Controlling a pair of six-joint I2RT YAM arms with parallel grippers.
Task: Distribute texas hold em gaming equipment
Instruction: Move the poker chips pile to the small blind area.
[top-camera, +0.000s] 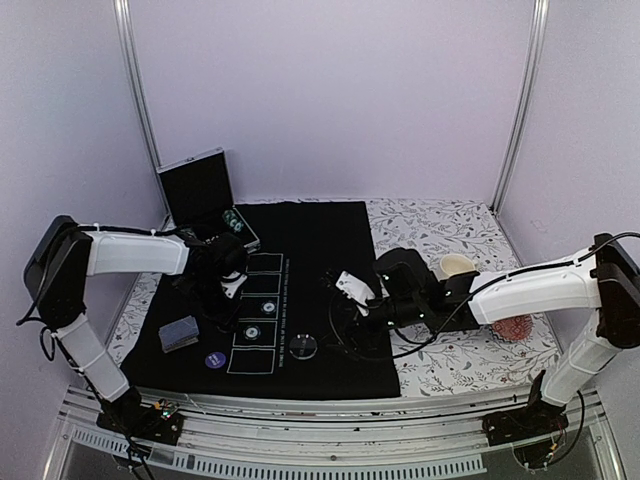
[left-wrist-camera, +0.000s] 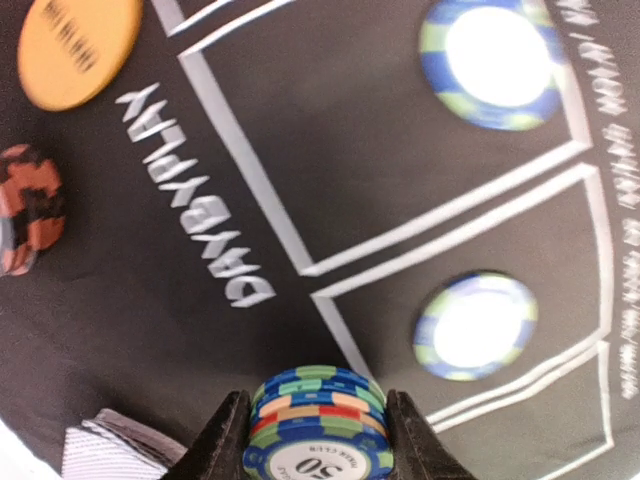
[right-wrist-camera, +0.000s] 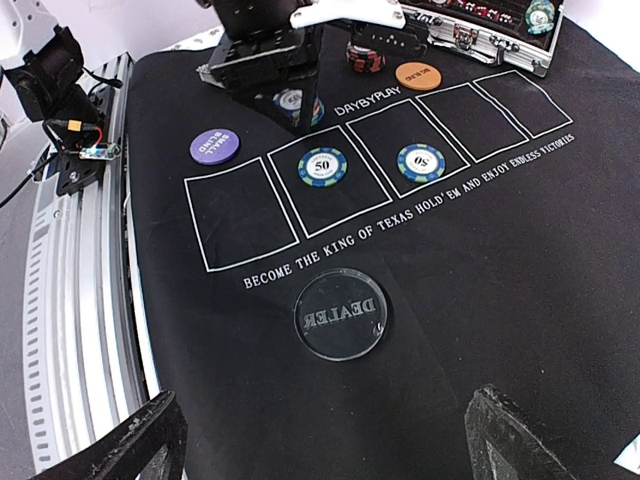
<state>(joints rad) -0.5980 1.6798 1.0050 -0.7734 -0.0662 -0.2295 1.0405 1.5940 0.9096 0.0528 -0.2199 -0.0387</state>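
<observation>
Where the fingers of my left gripper (left-wrist-camera: 316, 445) meet, the jaws stand fairly narrow, pressed against both sides of a small chip stack (left-wrist-camera: 318, 398). It is banded in blue, green, peach and red, and the near face reads 50. I cannot tell whether it touches the black mat (left-wrist-camera: 350, 150) below. Just ahead and to the right of those fingertips a blue-and-green chip (left-wrist-camera: 475, 325) lies flat inside a printed box. A second chip (left-wrist-camera: 492, 62) lies farther ahead in the next box. Close by my left finger, at the near edge, sits the deck of cards (left-wrist-camera: 105, 450). Off to the left is a red-and-black chip (left-wrist-camera: 28, 222), and far ahead on the left an orange disc (left-wrist-camera: 80, 45).

My right gripper (right-wrist-camera: 325, 450) has its jaws spread wide with nothing between them. Straight ahead of the gap, apart from both fingers, the clear dealer disc (right-wrist-camera: 340, 313) lies on the mat. Beyond it run the printed line and the row of boxes. Ahead and to the left, outside that row, rests the purple disc (right-wrist-camera: 214, 146). At the far edge stands the open metal case (right-wrist-camera: 490, 25).
</observation>
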